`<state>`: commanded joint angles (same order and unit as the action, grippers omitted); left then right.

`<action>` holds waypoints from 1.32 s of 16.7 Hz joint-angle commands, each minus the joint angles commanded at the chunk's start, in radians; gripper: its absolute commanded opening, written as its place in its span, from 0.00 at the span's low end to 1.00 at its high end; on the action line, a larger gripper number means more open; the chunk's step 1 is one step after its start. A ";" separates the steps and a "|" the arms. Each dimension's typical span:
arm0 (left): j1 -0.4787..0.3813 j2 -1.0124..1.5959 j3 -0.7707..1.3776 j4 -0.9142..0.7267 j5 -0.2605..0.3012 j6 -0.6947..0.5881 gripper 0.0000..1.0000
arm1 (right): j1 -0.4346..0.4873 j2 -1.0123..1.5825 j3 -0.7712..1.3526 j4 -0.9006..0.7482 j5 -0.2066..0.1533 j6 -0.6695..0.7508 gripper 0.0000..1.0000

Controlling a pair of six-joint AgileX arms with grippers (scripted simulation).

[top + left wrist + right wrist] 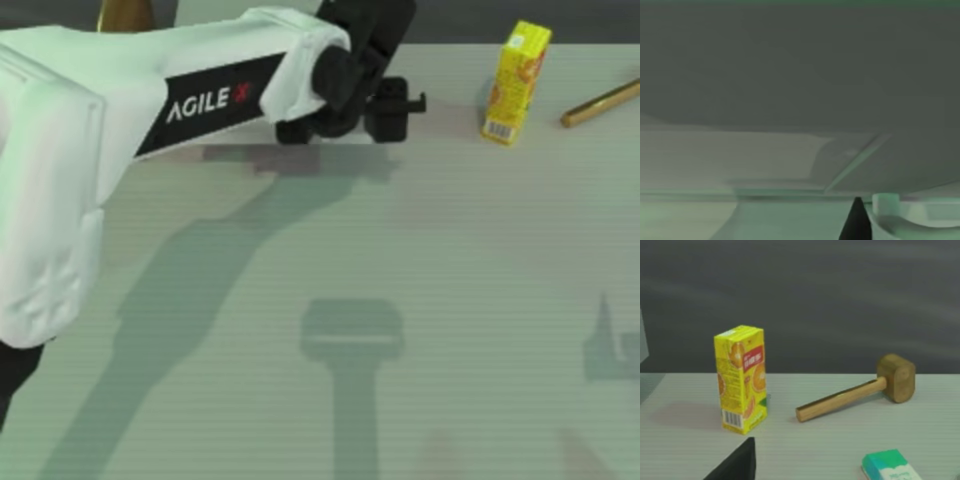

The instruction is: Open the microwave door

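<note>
My left arm [200, 95] reaches across the back of the table, its black gripper [398, 104] near the back edge at the middle. In the left wrist view a broad grey surface [800, 70] fills most of the picture, very close; it looks like the microwave door's window, with a paler frame [770, 160] beside it. One black fingertip [856, 222] shows next to a white rounded piece [887, 204]. Part of the microwave's body shows in the top view. Of my right gripper, only one black fingertip [740, 465] shows in its wrist view.
A yellow juice carton [515, 82] stands at the back right. A wooden mallet [855, 392] lies beyond it; its handle [600, 103] shows in the top view. A teal box [887, 467] lies close to my right gripper. Arm shadows cross the table [450, 260].
</note>
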<state>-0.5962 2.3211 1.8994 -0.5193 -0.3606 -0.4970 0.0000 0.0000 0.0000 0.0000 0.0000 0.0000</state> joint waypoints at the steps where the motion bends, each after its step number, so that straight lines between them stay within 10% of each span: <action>1: 0.000 0.000 0.000 0.000 0.000 0.000 0.10 | 0.000 0.000 0.000 0.000 0.000 0.000 1.00; 22: -0.032 -0.096 -0.160 0.054 -0.020 -0.029 0.00 | 0.000 0.000 0.000 0.000 0.000 0.000 1.00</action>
<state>-0.6286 2.2252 1.7391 -0.4653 -0.3809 -0.5257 0.0000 0.0000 0.0000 0.0000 0.0000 0.0000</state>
